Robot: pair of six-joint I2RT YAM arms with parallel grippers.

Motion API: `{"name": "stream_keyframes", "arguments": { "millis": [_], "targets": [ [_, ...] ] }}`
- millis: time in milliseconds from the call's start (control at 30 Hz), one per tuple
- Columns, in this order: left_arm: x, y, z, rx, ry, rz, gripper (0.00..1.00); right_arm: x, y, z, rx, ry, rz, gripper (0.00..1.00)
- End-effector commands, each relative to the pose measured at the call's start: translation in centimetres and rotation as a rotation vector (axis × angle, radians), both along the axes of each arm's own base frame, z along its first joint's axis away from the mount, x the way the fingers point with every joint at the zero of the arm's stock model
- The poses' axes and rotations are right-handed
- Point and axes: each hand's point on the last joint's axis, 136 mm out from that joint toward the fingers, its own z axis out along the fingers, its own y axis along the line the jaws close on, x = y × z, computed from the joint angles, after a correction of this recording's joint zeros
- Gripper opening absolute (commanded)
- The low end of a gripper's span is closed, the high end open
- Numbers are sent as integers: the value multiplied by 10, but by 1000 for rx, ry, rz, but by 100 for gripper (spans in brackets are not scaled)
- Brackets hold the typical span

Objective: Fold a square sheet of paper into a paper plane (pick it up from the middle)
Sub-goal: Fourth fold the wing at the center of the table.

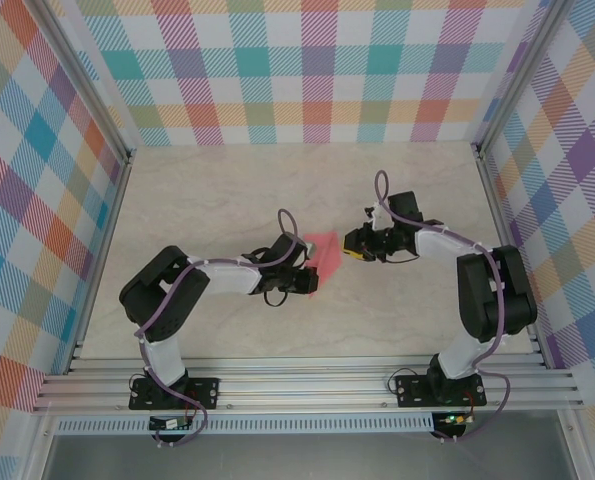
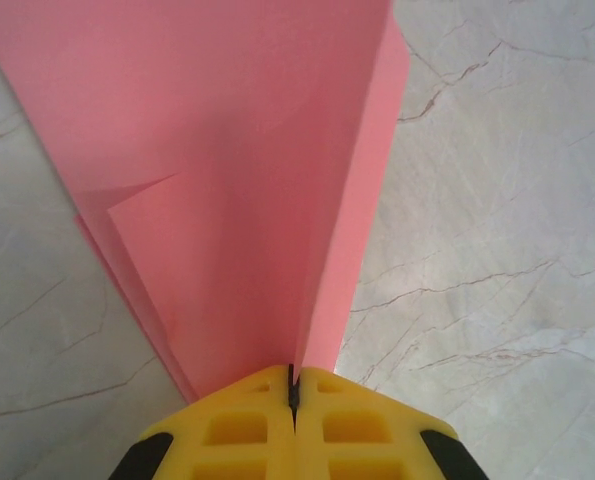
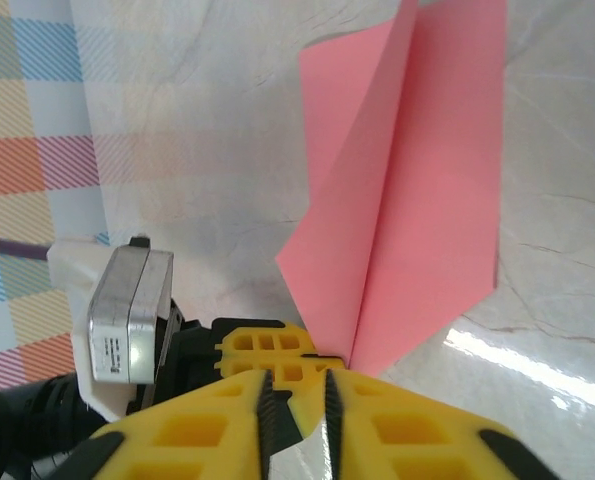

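The salmon-pink sheet of paper is folded into a narrow paper plane (image 1: pixel 323 262) with a centre crease, lying on the table between the two arms. My left gripper (image 2: pixel 293 385) is shut on its lower folded edge, and the wings (image 2: pixel 227 190) spread away from the yellow fingers. From the right wrist, the paper plane (image 3: pixel 417 200) lies just beyond my right gripper (image 3: pixel 297 400). That gripper's jaws stand a narrow gap apart with nothing between them, close to the left gripper's fingertips (image 3: pixel 267 345). From above, my right gripper (image 1: pixel 353 243) sits just right of the paper and my left gripper (image 1: pixel 302 262) just left of it.
The pale marble tabletop (image 1: pixel 227 190) is walled by checked panels on three sides, with aluminium posts (image 1: pixel 482 160) at the corners. The left wrist camera housing (image 3: pixel 127 320) sits close to my right fingers.
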Motion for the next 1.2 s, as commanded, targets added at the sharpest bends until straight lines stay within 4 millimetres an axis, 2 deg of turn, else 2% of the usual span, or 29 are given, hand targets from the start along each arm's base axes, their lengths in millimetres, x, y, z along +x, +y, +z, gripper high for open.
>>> {"name": "stream_keyframes", "arguments": {
  "millis": [0,267,533,733,900,1167],
  "targets": [
    [2,-8,15,-125,23,4,2,-8,15,-6,44,15,52,18],
    [3,0,16,-210,73,34,2,-14,44,-15,55,36,112,12],
    [7,3,15,-278,117,54,2,-10,68,-24,66,54,145,11],
    [9,9,14,-255,114,76,7,-2,68,-39,31,77,123,10],
    [9,14,15,-195,96,81,24,-1,68,-39,26,72,122,10],
    [5,6,15,-147,73,43,28,-1,68,-38,27,75,126,10]
  ]
}}
